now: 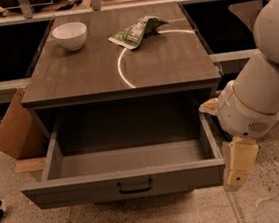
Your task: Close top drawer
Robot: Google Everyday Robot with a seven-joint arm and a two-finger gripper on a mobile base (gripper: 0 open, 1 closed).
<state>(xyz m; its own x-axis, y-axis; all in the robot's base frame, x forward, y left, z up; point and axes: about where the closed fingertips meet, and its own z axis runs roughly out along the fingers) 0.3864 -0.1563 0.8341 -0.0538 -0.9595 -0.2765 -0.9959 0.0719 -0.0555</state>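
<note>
The top drawer (122,184) is a wide grey drawer pulled far out of the brown cabinet (119,65). Its inside is bare. A dark bar handle (135,186) sits at the centre of its front panel. My white arm (263,89) comes in from the right. My gripper (238,165) is the cream part hanging down just beside the right end of the drawer's front panel, close to its corner. No other drawers show.
On the cabinet top stand a white bowl (70,35) at the back left and a green snack bag (136,31) at the back middle. A cardboard box (16,131) leans at the cabinet's left. Speckled floor lies in front.
</note>
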